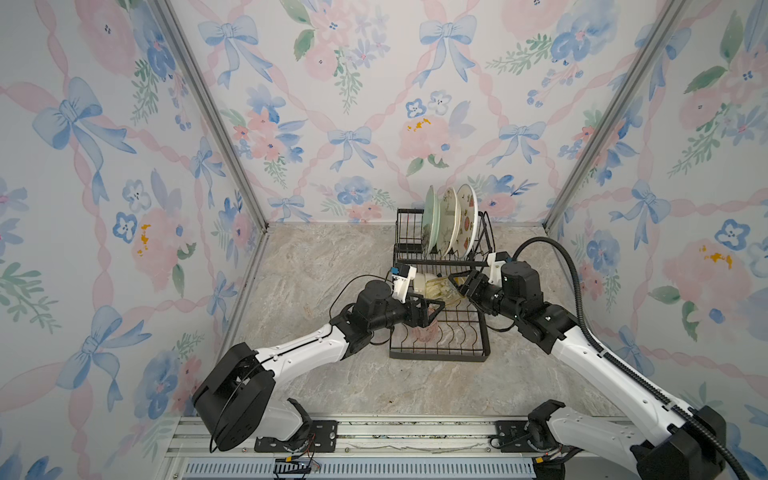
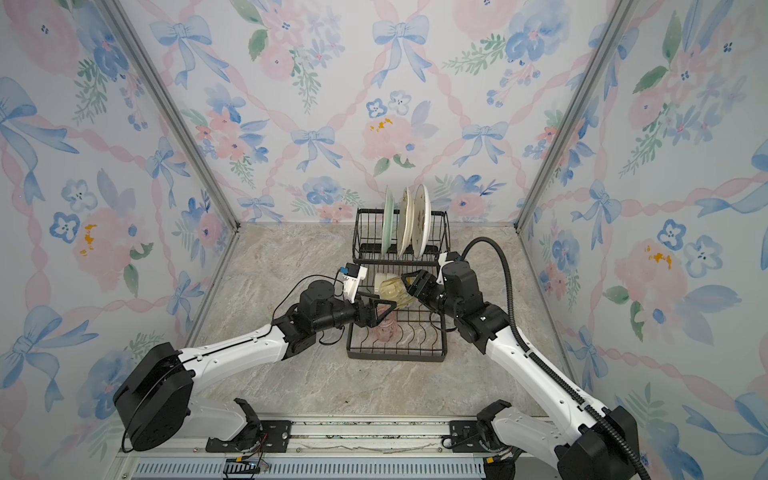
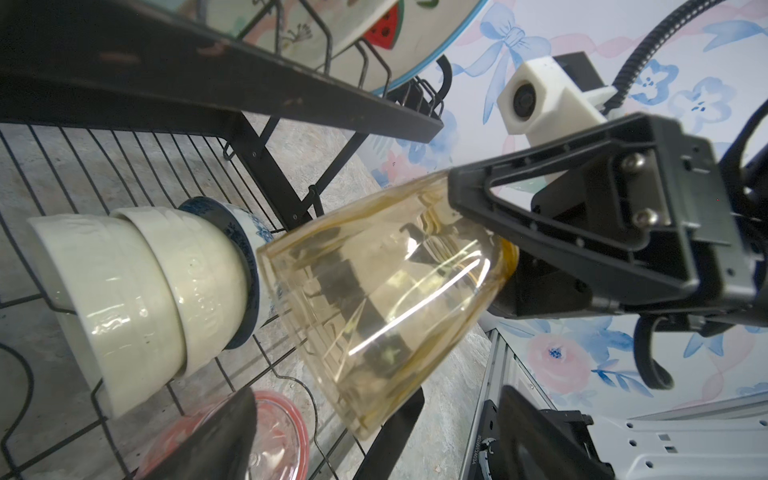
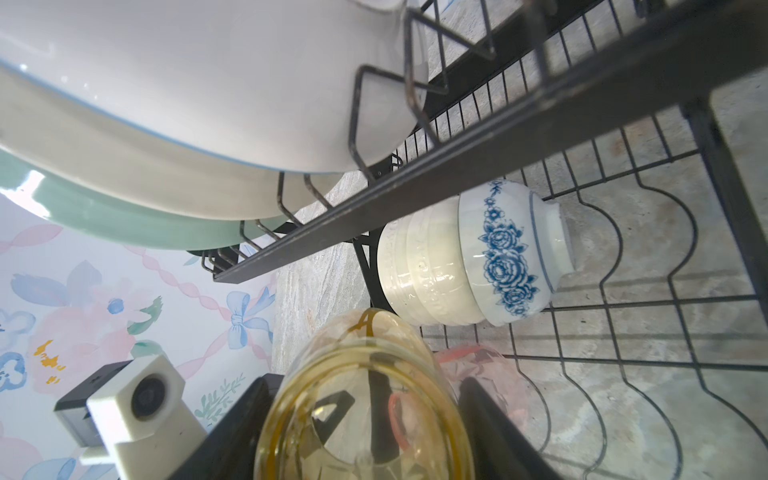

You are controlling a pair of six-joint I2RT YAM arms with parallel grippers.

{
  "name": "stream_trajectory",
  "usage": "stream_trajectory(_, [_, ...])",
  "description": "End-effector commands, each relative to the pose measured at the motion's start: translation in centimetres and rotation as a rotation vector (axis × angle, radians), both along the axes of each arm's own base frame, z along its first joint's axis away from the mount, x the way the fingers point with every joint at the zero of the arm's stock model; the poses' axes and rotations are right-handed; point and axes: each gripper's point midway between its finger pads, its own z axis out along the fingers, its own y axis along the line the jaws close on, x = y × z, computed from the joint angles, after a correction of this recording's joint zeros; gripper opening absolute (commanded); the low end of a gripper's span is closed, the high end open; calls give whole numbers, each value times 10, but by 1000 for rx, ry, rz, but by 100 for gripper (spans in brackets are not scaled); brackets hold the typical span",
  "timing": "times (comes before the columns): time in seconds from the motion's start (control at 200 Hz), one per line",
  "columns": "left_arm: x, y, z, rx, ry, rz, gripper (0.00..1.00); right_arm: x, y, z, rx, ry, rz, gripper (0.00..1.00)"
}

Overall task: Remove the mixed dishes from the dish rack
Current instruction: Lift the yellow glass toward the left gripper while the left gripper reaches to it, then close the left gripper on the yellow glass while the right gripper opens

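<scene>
The right hand (image 3: 482,232) pinched the amber translucent tumbler (image 3: 382,299) by its base over the black wire dish rack (image 1: 440,354) lower tray, long axis tilted, mouth toward stacked cream bowls (image 3: 145,291); the left hand (image 1: 431,313) stood spread.

Three plates (image 1: 451,220) stand atop the rack (image 1: 436,356); nested bowls (image 1: 422,283) lie sideways below, amber tumbler (image 1: 440,287) at their 3 o'clock, pink tumbler (image 1: 424,332) at 6.

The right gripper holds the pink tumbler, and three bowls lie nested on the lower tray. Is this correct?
No: the right gripper holds the amber tumbler, as the right wrist view shows. The bowls are as stated.
</scene>
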Motion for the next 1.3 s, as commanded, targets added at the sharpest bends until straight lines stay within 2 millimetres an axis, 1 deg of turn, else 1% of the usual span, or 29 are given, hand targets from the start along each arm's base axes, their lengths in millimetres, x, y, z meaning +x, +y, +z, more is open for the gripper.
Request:
stream_trajectory(0.0, [1, -11, 20, -55, -46, -31, 87, 2, 2, 13, 60, -37, 4, 63])
stream_trajectory(0.12, [1, -13, 25, -76, -59, -39, 83, 1, 6, 13, 81, -31, 18, 63])
stream_trajectory(0.26, [1, -12, 33, -104, -82, -33, 79, 1, 9, 13, 119, -27, 23, 63])
stream_trajectory(0.39, [4, -11, 36, -121, -92, -18, 76, 1, 12, 13, 143, -21, 33, 63])
stream_trajectory(0.56, [3, -13, 43, -158, -96, -27, 72, -1, 13, 16, 166, -22, 34, 63])
stream_trajectory(0.685, [3, -14, 47, -181, -99, -31, 66, -3, 12, 16, 185, -21, 30, 63])
stream_trajectory(0.845, [2, -15, 49, -197, -102, -37, 60, -5, 12, 13, 200, -10, 25, 63])
stream_trajectory(1.085, [3, -14, 45, -194, -93, -25, 49, -7, 11, 14, 213, -12, 17, 63])
stream_trajectory(1.18, [3, -13, 44, -193, -91, -19, 48, -8, 12, 13, 211, -8, 20, 63])
stream_trajectory(1.295, [3, -12, 46, -196, -96, -16, 44, -11, 14, 12, 213, -3, 24, 63])
